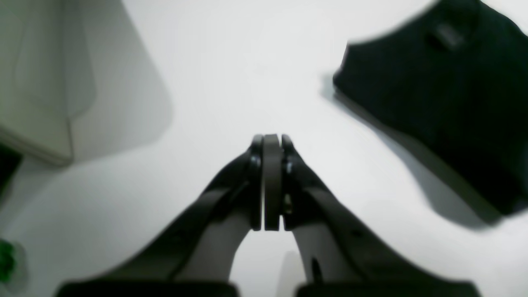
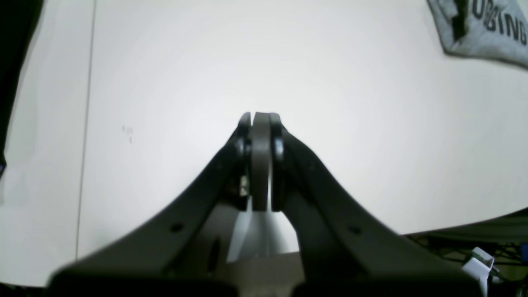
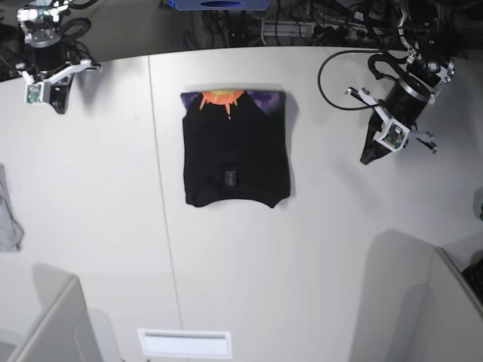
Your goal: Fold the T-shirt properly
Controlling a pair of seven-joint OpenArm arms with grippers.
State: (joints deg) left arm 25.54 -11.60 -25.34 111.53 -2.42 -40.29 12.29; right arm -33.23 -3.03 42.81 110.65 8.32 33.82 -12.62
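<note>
Folded T-shirt (image 3: 235, 151) lies flat (both grippers closed, apart)

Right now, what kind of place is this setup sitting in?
Probably a robotics lab or test bench. A plain white table has two arms mounted at its far corners, the left gripper and right gripper both shut, cables bundled behind it, and a folded black T-shirt laid out as the work piece.
</note>
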